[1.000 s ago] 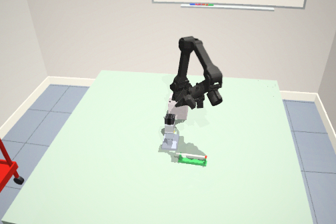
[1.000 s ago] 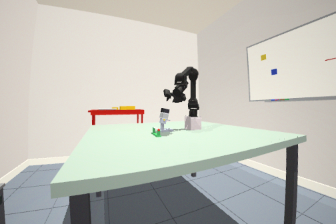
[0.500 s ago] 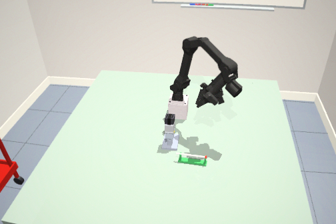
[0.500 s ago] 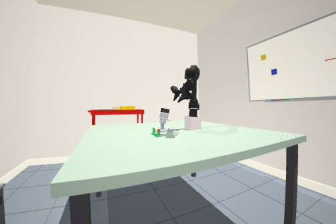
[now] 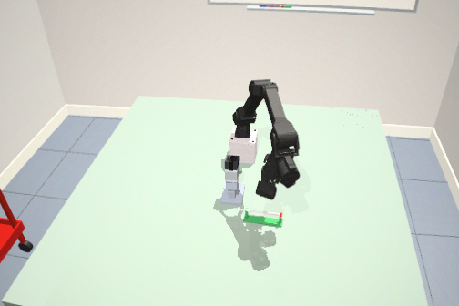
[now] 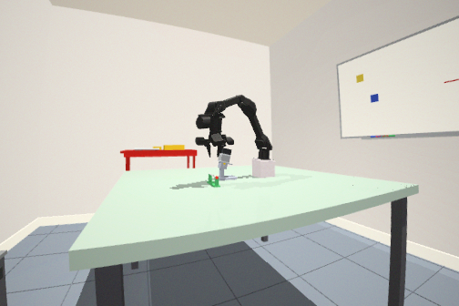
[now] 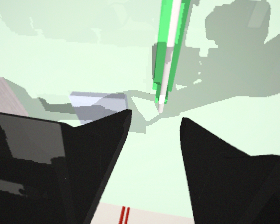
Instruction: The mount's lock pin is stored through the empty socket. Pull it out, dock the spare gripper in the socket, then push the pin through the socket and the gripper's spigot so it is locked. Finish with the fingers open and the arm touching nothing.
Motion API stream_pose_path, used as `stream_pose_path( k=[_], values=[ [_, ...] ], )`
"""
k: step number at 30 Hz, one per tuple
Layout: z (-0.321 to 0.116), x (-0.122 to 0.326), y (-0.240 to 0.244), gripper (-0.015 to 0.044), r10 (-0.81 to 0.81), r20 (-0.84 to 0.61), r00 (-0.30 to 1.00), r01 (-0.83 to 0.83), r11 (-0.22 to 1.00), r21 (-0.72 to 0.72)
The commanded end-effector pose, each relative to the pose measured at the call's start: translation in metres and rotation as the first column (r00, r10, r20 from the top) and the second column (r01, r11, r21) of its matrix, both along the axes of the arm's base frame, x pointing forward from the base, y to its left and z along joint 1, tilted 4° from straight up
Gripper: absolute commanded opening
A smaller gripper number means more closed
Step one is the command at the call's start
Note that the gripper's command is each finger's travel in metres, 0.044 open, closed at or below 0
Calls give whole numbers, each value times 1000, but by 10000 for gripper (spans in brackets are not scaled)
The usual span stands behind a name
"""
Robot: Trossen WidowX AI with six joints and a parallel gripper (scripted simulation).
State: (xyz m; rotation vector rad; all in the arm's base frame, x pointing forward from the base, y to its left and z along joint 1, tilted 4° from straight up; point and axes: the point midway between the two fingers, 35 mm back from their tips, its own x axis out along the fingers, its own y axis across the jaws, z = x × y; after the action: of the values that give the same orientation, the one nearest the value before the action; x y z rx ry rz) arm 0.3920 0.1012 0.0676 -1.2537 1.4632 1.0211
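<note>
Probably light, stiff and slick, the pin (image 5: 265, 212) (image 7: 169, 62) lies in its rack (image 5: 263, 221) (image 6: 211, 182) (image 7: 166, 25) below the half-spread, empty pincer (image 5: 266, 189) (image 6: 214, 156) (image 7: 156, 119); best pinched squarely across its shaft.

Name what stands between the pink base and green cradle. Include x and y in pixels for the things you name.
The mount (image 5: 233, 199) (image 6: 222, 173) (image 7: 98, 101), carrying the spare gripper (image 5: 231, 173) (image 6: 223, 159), stands between the pink base (image 5: 243, 150) (image 6: 263, 168) (image 7: 2, 100) and green cradle (image 5: 263, 221) (image 6: 213, 182) (image 7: 164, 30), seen from top and exterior.
</note>
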Motion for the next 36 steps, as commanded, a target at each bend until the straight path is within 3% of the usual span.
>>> stream_pose_path(
  k=[1,8,18,36],
  values=[
    [4,7,4,180,25,16,1000,-26,999,40],
    [-4,7,4,180,25,16,1000,-26,999,40],
    [-71,5,7,180,25,16,1000,-26,999,41],
    [-97,6,9,180,25,16,1000,-26,999,41]
  ],
)
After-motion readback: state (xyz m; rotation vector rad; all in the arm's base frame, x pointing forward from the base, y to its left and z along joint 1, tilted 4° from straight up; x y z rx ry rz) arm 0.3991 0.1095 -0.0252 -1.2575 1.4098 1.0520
